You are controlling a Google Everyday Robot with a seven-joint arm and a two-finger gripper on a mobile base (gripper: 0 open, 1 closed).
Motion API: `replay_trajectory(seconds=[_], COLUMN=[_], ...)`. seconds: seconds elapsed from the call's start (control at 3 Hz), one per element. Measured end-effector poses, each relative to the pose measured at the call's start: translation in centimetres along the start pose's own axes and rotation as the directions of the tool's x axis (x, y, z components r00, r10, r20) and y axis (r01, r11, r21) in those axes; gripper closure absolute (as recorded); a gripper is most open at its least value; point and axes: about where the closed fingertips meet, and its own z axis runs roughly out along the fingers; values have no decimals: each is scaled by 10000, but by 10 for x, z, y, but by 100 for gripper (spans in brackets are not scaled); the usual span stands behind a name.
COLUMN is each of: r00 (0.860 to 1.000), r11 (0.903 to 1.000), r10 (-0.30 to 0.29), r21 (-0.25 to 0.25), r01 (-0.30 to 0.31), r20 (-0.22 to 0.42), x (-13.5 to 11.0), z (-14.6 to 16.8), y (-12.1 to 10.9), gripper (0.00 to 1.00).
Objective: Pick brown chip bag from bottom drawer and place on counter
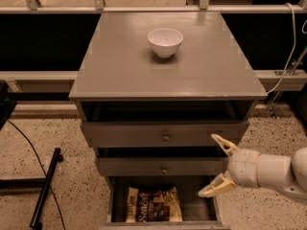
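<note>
The brown chip bag (pixel 153 205) lies flat on the floor of the open bottom drawer (pixel 197 206), toward its left side, with white "Sea Salt" lettering facing up. My gripper (pixel 217 166) is open and empty, its two cream fingers spread one above the other. It hangs at the drawer fronts' right end, above the bottom drawer's right edge and to the right of the bag, not touching it. The grey counter (pixel 124 66) tops the cabinet.
A white bowl (pixel 165 41) stands on the counter's far middle. Two shallower knobbed drawers (pixel 165 137) sit above the bottom drawer, pulled slightly out. A black pole (pixel 45 188) and cable lie on the speckled floor at left. A white cable (pixel 288 42) hangs at right.
</note>
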Motion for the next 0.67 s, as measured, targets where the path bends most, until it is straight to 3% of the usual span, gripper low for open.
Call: replay_trajectory(seconds=[0.33,0.67], r00=[9843,9501], r11=[9981,9874], r10=[-607,-1096], r21=[219,-778], r01=[579,1378], r20=[1657,2922], x=[7,42], z=[28,70], y=[5,35], gripper=[0,0])
